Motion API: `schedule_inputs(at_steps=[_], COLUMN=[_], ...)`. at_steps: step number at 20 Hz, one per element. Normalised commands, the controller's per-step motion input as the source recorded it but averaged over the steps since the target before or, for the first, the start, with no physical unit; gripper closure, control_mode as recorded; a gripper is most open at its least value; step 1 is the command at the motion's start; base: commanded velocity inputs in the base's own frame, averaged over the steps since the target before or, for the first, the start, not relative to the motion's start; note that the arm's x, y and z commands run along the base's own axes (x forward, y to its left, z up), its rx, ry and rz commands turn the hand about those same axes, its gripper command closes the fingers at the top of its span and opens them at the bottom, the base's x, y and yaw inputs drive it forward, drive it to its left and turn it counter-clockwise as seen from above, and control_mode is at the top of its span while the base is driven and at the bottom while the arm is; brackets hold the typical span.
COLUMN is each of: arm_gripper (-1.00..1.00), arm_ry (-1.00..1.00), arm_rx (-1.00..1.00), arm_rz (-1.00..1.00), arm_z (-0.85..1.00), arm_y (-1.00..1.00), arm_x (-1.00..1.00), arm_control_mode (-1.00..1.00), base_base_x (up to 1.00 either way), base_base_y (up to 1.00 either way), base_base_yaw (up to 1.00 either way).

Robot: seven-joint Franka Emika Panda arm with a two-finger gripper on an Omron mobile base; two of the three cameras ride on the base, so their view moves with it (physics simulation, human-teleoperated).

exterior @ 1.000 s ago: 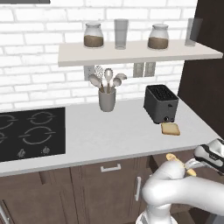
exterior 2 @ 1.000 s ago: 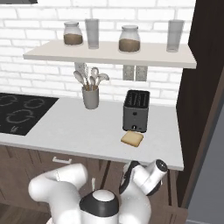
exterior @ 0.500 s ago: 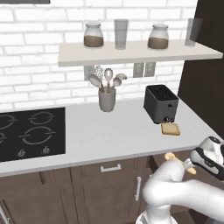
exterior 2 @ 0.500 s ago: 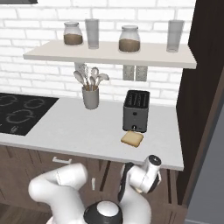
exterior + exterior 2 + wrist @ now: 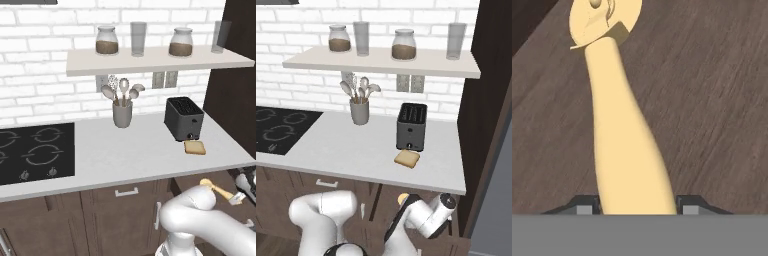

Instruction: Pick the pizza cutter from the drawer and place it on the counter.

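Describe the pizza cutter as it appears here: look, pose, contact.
The pizza cutter is golden-yellow and smooth, with a round disc head and a handle that widens toward the gripper. The handle's thick end sits between the two fingertips, the disc pointing away. Dark wood of the drawer lies behind it, below the counter front edge.

— What sort of place is this?
— A home kitchen: a pale grey counter (image 5: 145, 155) on dark brown cabinets (image 5: 65, 220), with a black hob (image 5: 35, 152) set into it
— Anything else?
— A white brick wall (image 5: 301, 35), a shelf (image 5: 381, 62) holding jars (image 5: 403, 44) and glasses (image 5: 456, 40), a crock of utensils (image 5: 122, 107), a black toaster (image 5: 411, 126) with a toast slice (image 5: 407, 158) just in front of it
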Motion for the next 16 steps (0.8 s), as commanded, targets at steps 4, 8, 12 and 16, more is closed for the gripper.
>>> schedule_inputs(at_steps=[4, 8, 12, 16], arm_gripper=[1.0, 1.0, 1.0, 1.0], arm_ry=[-0.05, 0.0, 0.0, 0.0], arm_rx=[0.15, 0.17, 0.11, 0.08], arm_rz=[0.26, 0.25, 0.25, 0.21], arm_z=[1.0, 1.0, 1.0, 1.0], arm_y=[-0.23, -0.01, 0.0, 0.09], arm_x=[-0.27, 0.17, 0.27, 0.32], arm_control_mode=[-1.0, -1.0, -1.0, -1.0], base_base_x=[0.0, 0.0, 0.0, 0.0], base_base_y=[0.0, 0.0, 0.0, 0.0], base_base_yaw=[0.0, 0.0, 0.0, 0.0])
